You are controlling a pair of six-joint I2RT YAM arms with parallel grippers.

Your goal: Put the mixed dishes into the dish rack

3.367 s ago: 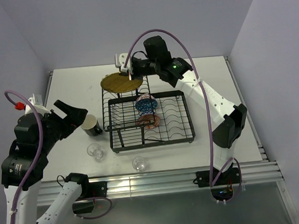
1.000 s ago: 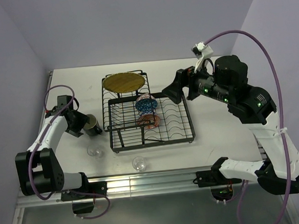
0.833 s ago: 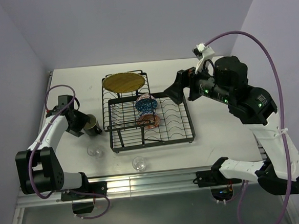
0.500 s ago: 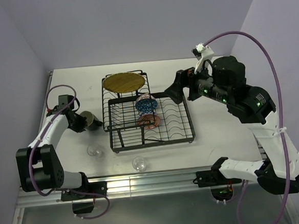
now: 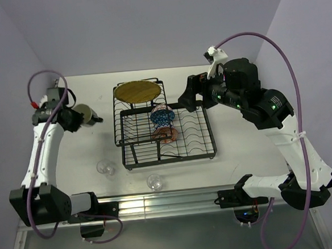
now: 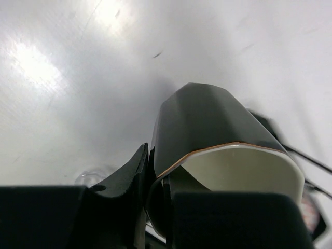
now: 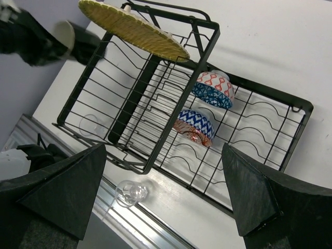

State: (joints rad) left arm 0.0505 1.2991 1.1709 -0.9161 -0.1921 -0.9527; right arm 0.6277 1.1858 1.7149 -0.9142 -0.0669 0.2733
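Nearest, a first glass cup (image 5: 154, 182) is noted on the table (image 5: 242, 153) close to its near edge. A second glass cup (image 5: 106, 168) stands just beside the near-left corner of the dish rack (image 5: 192, 135). Within the rack's lower base an orange-red bowl (image 5: 167, 134) is set on edge among the wires, and a blue patterned bowl (image 5: 162, 116) is set directly behind it, the two close together.

Left of the rack, the left tool (image 5: 78, 117) is raised clear of the table and is pinched on the wall of the black mug (image 5: 86, 113). One finger (image 6: 129, 171) is pressed outside the rim and the other inside. The mug is tilted, so its cream inside is shown.

Farther back, the yellow plate (image 5: 136, 92) is laid flat on the rack's raised section. The right tool (image 5: 188, 97) is held above the rack's far-right corner, spread wide, with nothing gripped or touched.
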